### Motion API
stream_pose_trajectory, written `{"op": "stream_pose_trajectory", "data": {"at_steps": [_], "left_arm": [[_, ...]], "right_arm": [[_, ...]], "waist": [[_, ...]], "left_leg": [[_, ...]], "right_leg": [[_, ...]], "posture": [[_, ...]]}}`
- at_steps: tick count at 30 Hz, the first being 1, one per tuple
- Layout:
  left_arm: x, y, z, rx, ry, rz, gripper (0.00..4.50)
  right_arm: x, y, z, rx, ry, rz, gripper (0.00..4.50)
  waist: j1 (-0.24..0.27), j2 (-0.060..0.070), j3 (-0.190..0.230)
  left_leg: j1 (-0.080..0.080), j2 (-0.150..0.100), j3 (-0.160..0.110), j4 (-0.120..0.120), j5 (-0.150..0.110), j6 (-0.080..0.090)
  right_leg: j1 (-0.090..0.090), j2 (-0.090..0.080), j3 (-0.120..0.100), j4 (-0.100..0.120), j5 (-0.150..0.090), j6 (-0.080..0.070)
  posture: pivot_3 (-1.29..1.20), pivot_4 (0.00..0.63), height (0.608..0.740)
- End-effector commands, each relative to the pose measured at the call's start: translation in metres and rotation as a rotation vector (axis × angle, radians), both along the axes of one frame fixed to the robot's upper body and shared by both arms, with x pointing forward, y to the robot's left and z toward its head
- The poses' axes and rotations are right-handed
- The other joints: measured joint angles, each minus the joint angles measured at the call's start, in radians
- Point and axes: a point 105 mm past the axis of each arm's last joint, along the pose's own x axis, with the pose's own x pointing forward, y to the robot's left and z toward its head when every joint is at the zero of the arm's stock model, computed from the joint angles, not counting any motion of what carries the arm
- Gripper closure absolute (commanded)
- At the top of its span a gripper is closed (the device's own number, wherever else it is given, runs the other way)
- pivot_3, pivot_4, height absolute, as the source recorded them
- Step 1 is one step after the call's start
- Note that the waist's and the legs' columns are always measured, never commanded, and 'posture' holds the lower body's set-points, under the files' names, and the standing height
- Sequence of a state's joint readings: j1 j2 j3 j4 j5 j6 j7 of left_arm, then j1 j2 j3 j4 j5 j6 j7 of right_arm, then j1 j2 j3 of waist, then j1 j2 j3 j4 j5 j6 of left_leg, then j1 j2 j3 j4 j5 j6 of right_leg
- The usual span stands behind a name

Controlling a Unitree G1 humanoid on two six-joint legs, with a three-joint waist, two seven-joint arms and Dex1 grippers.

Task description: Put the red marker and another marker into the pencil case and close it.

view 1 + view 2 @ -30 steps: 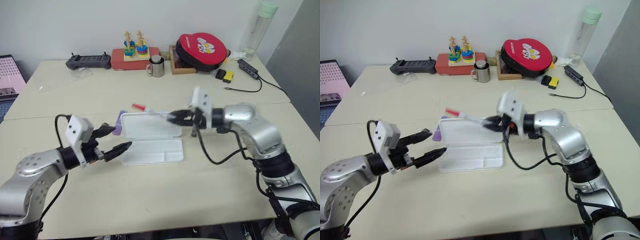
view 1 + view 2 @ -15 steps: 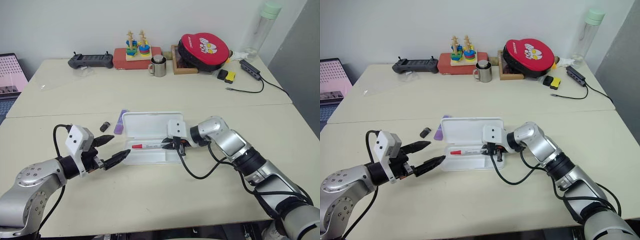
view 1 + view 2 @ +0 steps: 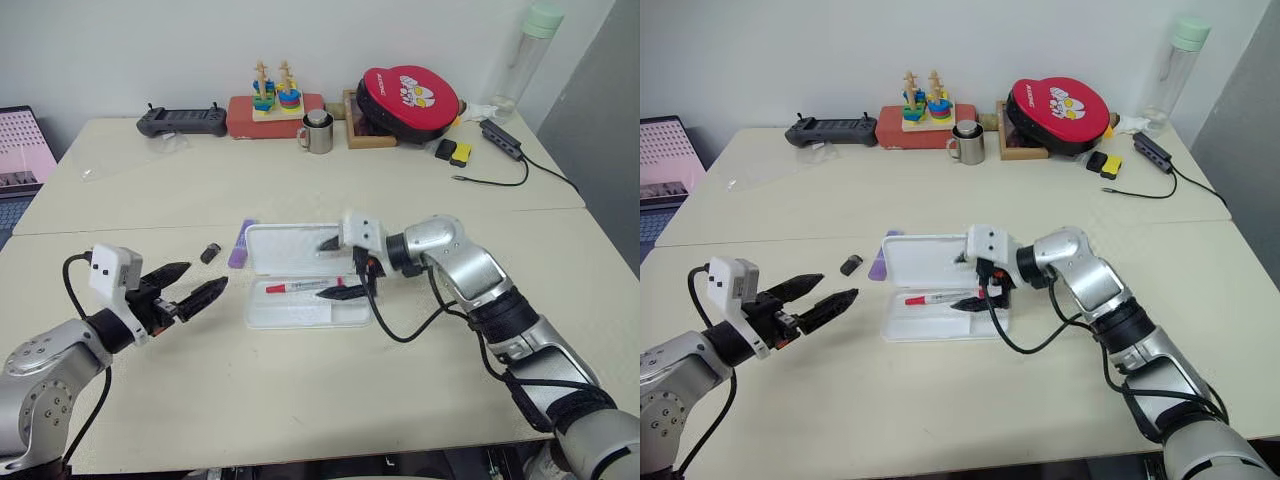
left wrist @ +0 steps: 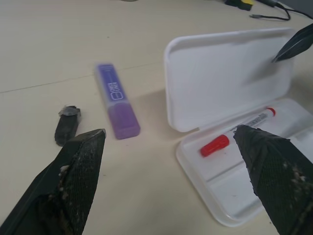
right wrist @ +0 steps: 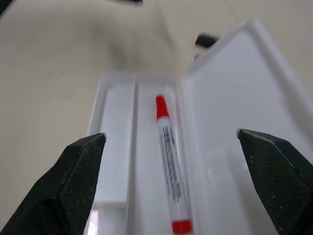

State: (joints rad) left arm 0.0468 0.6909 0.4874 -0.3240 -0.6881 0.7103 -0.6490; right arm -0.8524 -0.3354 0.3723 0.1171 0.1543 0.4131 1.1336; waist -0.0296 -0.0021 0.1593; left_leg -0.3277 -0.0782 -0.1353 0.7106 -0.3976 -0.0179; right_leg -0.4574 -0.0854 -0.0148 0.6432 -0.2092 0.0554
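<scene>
The white pencil case (image 3: 352, 315) lies open at the middle of the table, its lid (image 3: 285, 249) tilted up at the back. Inside the tray lies the red marker (image 3: 298, 287), free of any grip. The purple marker (image 3: 240, 243) rests flat on the table just left of the lid. My right gripper (image 3: 336, 268) stands open over the right end of the case, one finger by the lid and one over the tray. Left of the case, my left gripper (image 3: 196, 284) hovers open and holds nothing. The wrist views show the red marker (image 5: 168, 161) and the purple marker (image 4: 117, 100).
A small dark stubby object (image 3: 209, 252) lies beside the purple marker. Along the far edge stand a black controller (image 3: 180, 121), a red box with a stacking toy (image 3: 270, 105), a metal mug (image 3: 317, 132), a red round pouch (image 3: 408, 97) and a bottle (image 3: 525, 55). A cable (image 3: 500, 140) runs at far right.
My right gripper carried the red marker down into the tray, opened and let it go. My left gripper drew back to the left, away from the case.
</scene>
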Motion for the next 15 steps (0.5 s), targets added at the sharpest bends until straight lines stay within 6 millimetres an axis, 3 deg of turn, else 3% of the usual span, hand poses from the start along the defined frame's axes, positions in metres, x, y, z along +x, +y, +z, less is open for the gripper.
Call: {"op": "stream_pose_trajectory", "data": {"at_steps": [1,7,15], "left_arm": [[0.012,0.006,-0.004,0.068,-0.005,0.055,0.00],[0.029,0.009,-0.025,0.156,0.071,0.073,0.00],[0.046,-0.006,-0.029,0.168,0.073,0.014,0.00]], "right_arm": [[0.000,0.002,0.033,0.091,-0.072,-0.013,0.08],[0.002,0.002,0.053,0.148,-0.113,-0.054,0.08],[0.002,-0.001,0.058,0.165,-0.128,-0.088,0.08]], "waist": [[0.001,0.000,0.000],[-0.001,0.000,0.000],[-0.001,0.000,0.000]], "left_leg": [[0.000,0.000,0.000,0.000,0.000,0.000],[0.000,-0.001,0.000,0.000,0.000,0.000],[0.000,-0.001,0.000,0.000,0.000,0.000]], "right_leg": [[0.000,0.000,0.000,0.000,0.000,0.000],[0.000,0.000,-0.001,0.000,0.000,0.000],[-0.001,0.000,-0.002,0.000,0.000,0.000]], "posture": [[0.00,0.150,0.740],[0.00,0.150,0.740],[0.00,0.150,0.740]]}}
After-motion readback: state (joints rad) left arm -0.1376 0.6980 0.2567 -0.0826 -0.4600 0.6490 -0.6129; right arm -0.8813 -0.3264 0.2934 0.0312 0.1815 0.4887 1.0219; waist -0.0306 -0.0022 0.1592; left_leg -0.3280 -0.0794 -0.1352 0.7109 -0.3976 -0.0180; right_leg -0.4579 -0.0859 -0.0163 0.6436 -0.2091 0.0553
